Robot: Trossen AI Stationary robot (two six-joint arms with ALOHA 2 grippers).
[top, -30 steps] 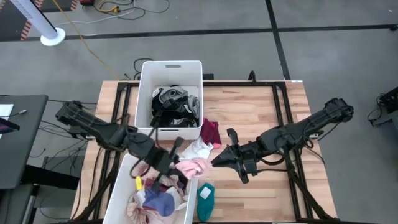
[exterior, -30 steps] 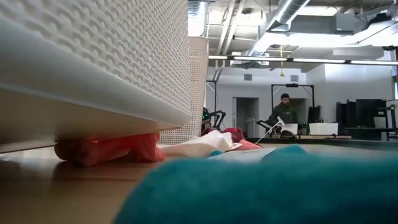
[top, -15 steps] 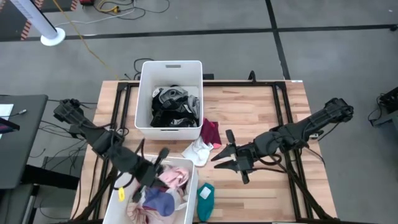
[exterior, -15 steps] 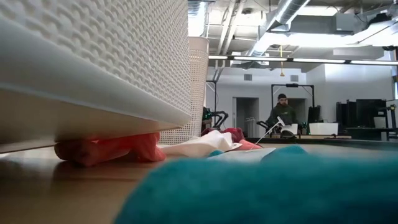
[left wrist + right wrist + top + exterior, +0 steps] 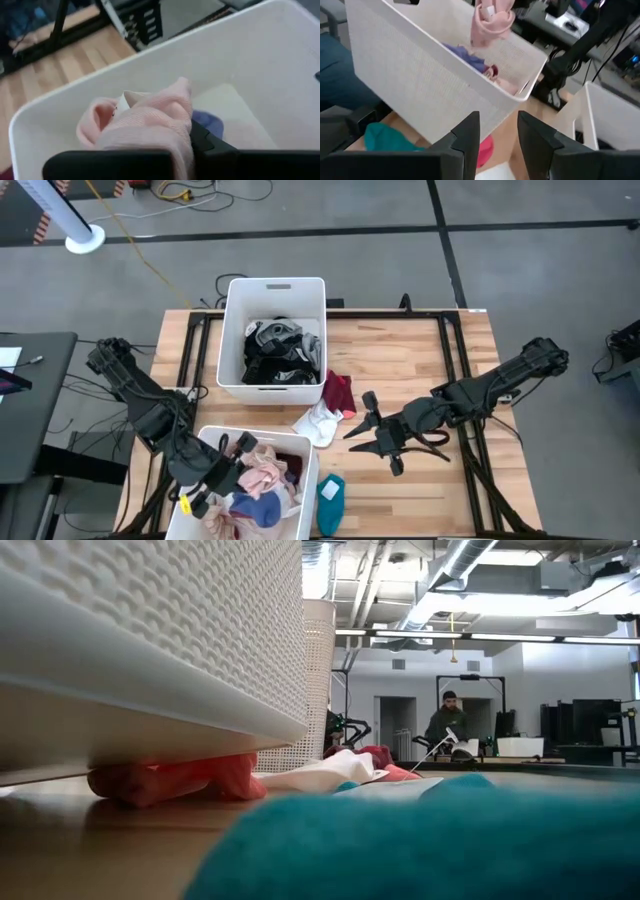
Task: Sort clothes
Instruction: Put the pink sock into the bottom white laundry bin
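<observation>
With the left tool (image 5: 222,477) clenched on a pink garment (image 5: 262,473) over the near bin (image 5: 309,476), release it well inside the rim, while the right tool (image 5: 360,427), fingers parted and empty, waits beside the white garment (image 5: 318,422) on the surface (image 5: 400,355).

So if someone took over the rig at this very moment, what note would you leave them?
Left gripper: shut on the pink garment, held over the near bin.
Right gripper: open, empty, over the table beside the white garment.
Done: dark and grey clothes lie in the far bin; pink and blue pieces in the near bin.
Left: drop the pink garment; white garment, maroon garment and teal garment lie loose on the table.
</observation>
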